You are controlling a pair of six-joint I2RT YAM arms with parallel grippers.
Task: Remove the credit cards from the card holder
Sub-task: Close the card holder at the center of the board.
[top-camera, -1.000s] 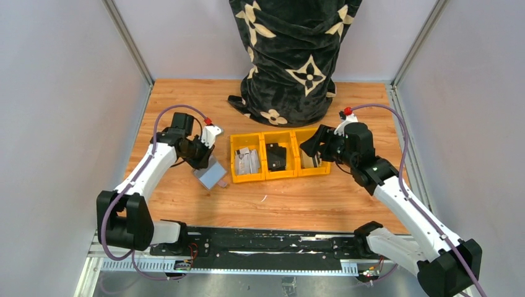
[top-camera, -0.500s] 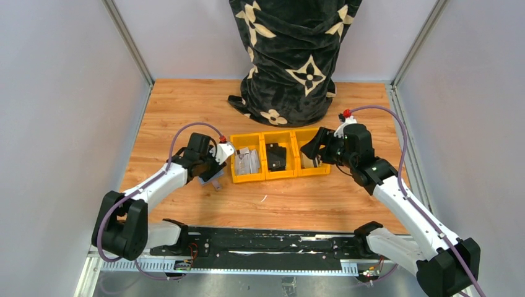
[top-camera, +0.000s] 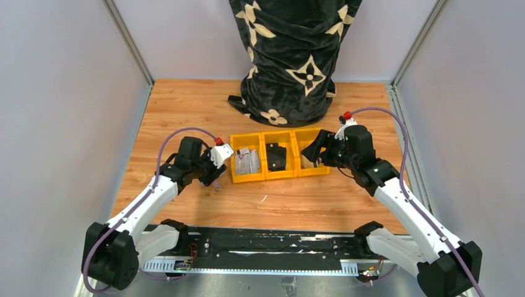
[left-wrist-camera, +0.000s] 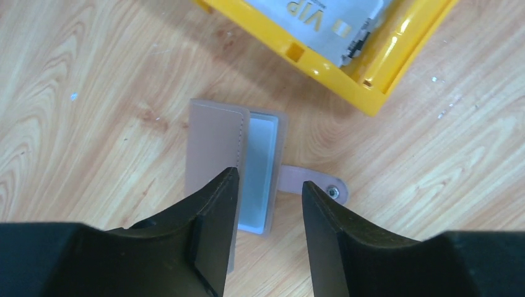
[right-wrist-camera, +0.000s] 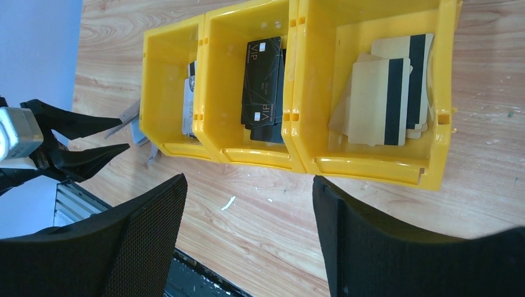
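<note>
The left fingers [left-wrist-camera: 328, 229] stand parted, grasping nothing. They hover over the flat taupe-brown, stitched card holder [left-wrist-camera: 213, 148], which lies opened on the wood-grain table [left-wrist-camera: 93, 93] beneath their tips, likely so that its pocket can be reached. A smooth pale blue-grey panel [left-wrist-camera: 257, 167] inside is possibly a remaining card. Silvery rigid plastic credit cards [left-wrist-camera: 322, 15] rest in the glossy yellow three-compartment plastic tray [right-wrist-camera: 365, 170] beyond the tips. The right fingers [right-wrist-camera: 365, 229] are spread and empty, facing the tray.

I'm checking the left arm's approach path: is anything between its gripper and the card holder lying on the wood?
Nothing visible stands in the way. The left gripper hangs directly over the card holder with its jaws open, and nothing lies between them. The yellow tray sits off to one side, apart from the holder's edge.
</note>
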